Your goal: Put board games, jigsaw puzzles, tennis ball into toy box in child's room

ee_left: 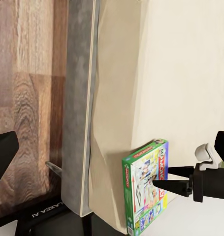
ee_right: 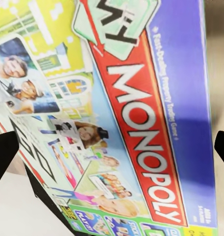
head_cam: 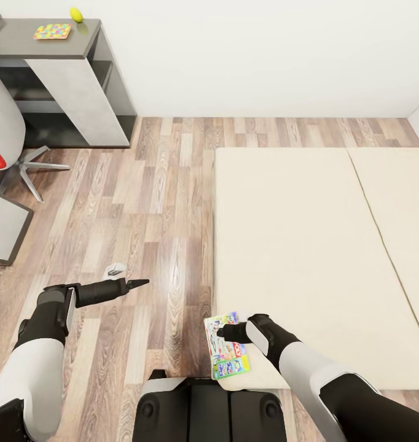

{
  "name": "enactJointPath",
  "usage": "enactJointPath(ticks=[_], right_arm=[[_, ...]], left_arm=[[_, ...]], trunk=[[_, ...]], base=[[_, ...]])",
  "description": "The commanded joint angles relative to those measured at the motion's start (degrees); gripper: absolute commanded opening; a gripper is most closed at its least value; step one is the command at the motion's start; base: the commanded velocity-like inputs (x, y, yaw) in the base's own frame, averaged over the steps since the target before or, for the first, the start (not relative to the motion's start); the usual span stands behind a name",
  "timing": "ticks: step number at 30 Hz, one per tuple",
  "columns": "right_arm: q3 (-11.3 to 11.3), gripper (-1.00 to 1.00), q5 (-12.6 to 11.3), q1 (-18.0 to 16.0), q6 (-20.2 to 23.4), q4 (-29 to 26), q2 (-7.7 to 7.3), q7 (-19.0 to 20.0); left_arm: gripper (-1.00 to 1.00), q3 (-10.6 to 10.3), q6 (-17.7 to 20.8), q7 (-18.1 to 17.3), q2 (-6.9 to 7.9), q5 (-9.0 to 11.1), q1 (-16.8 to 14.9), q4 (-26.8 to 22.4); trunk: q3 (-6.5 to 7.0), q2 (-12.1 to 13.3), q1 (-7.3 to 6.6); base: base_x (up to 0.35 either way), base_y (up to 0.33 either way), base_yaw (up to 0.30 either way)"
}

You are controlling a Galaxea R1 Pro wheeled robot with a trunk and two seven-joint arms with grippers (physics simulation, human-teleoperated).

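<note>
Monopoly box | green-blue, red logo band | on bed corner

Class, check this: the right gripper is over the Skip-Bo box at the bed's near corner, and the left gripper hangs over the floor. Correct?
One error: the box under the right gripper reads "Monopoly", not Skip-Bo, as the right wrist view shows. It does lie at the bed's near corner, and the left gripper hangs over the floor.
</note>
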Motion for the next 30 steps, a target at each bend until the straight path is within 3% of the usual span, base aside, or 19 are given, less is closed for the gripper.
enactJointPath(ticks=[1, 30], right_arm=[[0.2, 1.0, 0.1, 0.0, 0.2, 0.0, -0.02, 0.1], [0.1, 1.0, 0.2, 0.0, 0.2, -0.1, -0.54, 0.1]], left_arm=[[1.0, 0.2, 0.4, -0.6, -0.04, -0.6, -0.1, -0.1], [1.0, 0.2, 0.5, -0.3, -0.04, -0.6, -0.1, -0.1]], trunk=[[-0.07, -0.1, 0.03], [-0.07, -0.1, 0.03]], base=[[0.0, 0.016, 0.0], [0.0, 0.001, 0.0]])
